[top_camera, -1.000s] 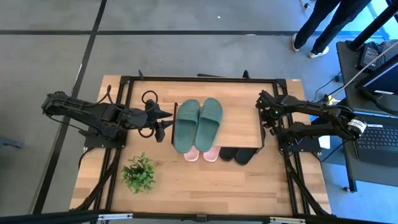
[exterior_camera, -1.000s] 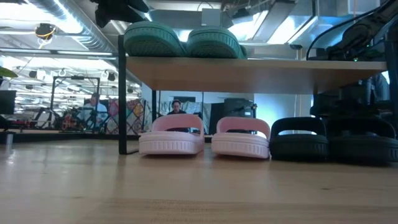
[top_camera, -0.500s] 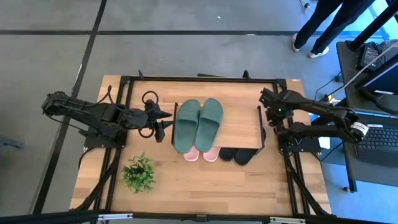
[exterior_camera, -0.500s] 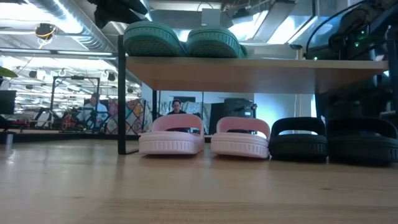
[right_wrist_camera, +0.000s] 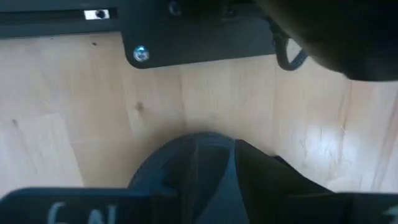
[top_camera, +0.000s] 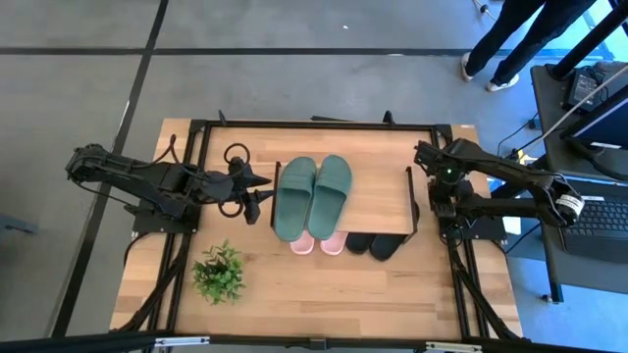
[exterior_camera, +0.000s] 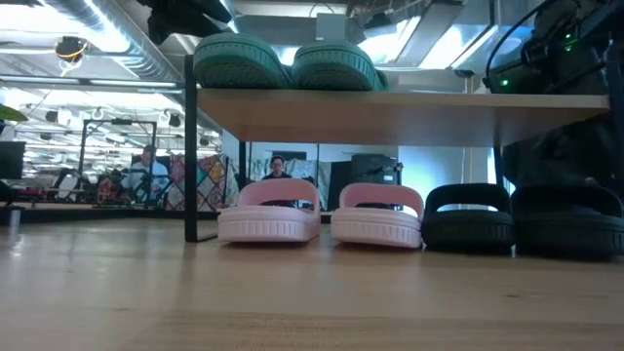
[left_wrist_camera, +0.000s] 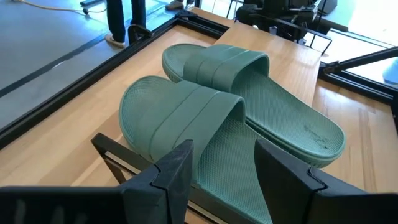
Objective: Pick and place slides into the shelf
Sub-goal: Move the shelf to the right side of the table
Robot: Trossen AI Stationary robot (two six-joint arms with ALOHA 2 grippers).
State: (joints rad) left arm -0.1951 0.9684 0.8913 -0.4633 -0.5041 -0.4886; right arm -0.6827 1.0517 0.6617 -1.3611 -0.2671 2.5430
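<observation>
The dull green slides (top_camera: 314,194) lie side by side, soles down, on the shelf's wooden top board (top_camera: 383,191). Under the board, the pale pink slides (exterior_camera: 322,219) and black slides (exterior_camera: 522,224) stand on the table, heels toward the near edge. My left gripper (left_wrist_camera: 222,157) hovers open at the shelf's left end, with the nearer green slide (left_wrist_camera: 186,124) just beyond its fingers and untouched. My right gripper (right_wrist_camera: 217,149) is off the shelf's right end (top_camera: 434,199). It points steeply down at bare tabletop and is partly open, holding nothing.
A small potted plant (top_camera: 220,272) stands near the table's front left. A black cable loop (top_camera: 235,154) lies left of the shelf. The black metal table frame (top_camera: 294,124) runs round the work area. A person's legs (top_camera: 510,39) and a desk (top_camera: 599,216) are beyond the right side.
My right gripper has risen beside the shelf's right end, drawn slightly toward the table's right edge, rolled, and tipped to point more steeply down. The slides and the shelf have stayed where they were.
</observation>
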